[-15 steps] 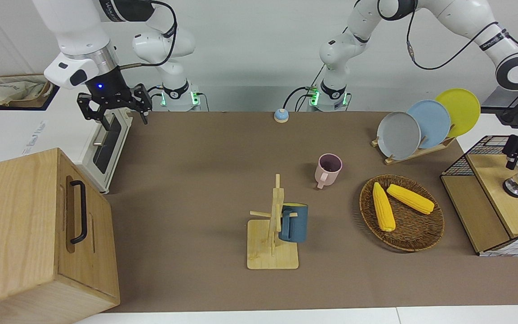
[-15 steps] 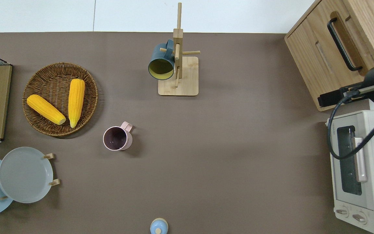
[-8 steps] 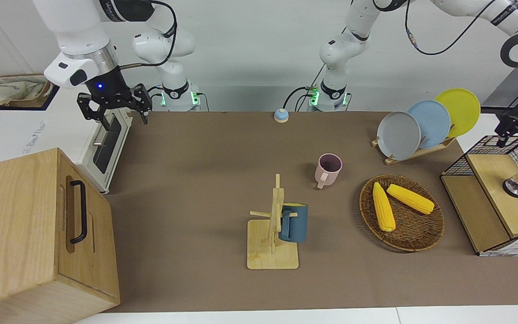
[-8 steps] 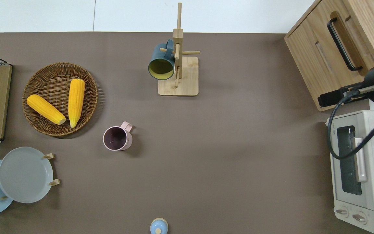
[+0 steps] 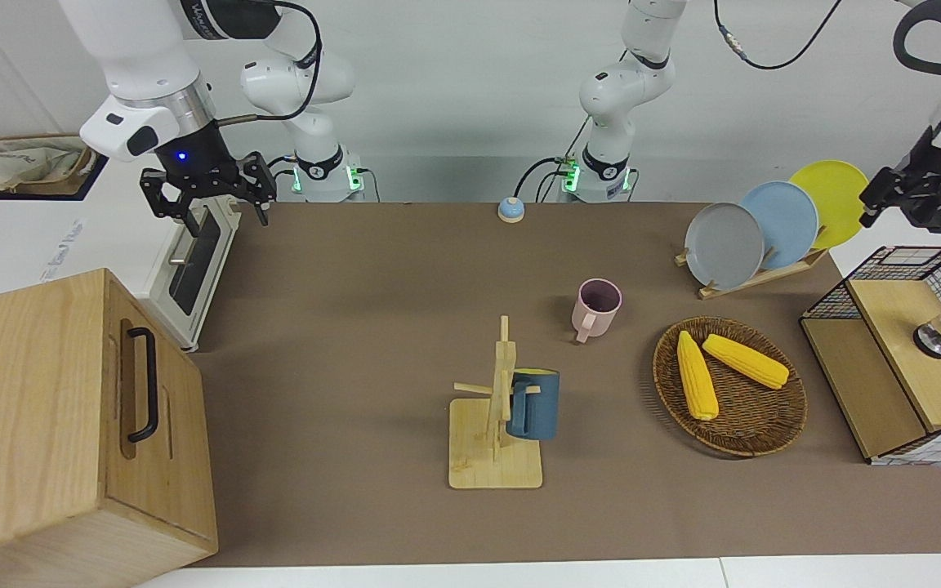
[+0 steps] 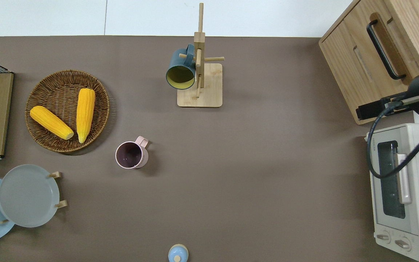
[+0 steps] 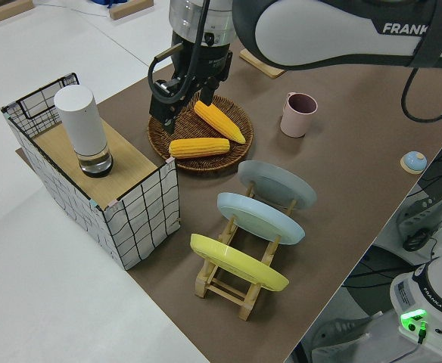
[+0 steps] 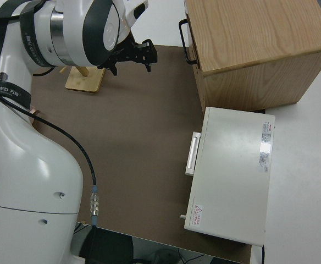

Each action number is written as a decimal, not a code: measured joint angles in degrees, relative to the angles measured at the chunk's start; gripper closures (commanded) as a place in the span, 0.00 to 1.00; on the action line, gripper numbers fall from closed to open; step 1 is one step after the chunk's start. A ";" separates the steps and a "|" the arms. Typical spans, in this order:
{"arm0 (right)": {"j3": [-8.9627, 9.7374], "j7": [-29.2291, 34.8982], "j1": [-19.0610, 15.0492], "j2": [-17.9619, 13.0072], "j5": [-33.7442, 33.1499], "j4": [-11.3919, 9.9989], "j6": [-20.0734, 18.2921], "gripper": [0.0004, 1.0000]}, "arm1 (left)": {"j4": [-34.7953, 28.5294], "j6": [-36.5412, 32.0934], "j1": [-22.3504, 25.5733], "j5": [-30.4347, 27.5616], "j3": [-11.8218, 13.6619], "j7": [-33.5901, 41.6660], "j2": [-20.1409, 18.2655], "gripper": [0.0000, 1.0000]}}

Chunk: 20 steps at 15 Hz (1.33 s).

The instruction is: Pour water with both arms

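Note:
My left gripper hangs open and empty in the air at the left arm's end of the table, by the wire crate, and it also shows in the left side view. A white cylinder with a metal base stands on the crate's wooden top, apart from the gripper. A pink mug stands upright mid-table, beside the corn basket. My right arm is parked, its gripper open. No water is visible in any view.
A blue mug hangs on a wooden mug rack. A wicker basket holds two corn cobs. A plate rack carries three plates. A toaster oven and a wooden cabinet stand at the right arm's end. A small bell sits near the robots.
My left gripper has risen from just beside the white cylinder and drawn away from it. The right arm has not moved.

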 measured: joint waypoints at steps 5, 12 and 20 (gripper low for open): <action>0.00 0.00 0.00 0.00 0.00 0.00 0.00 0.01 | -0.03 -4.74 -0.88 0.27 -1.37 -3.72 -1.34 0.00; 0.00 0.00 0.00 0.00 0.00 0.00 0.00 0.01 | -0.04 -7.88 -1.91 0.28 -9.42 -12.93 -1.89 0.00; 0.00 0.00 0.00 0.00 0.00 0.00 0.00 0.01 | -0.23 -8.10 -2.19 -0.01 -16.11 -17.13 -1.92 0.00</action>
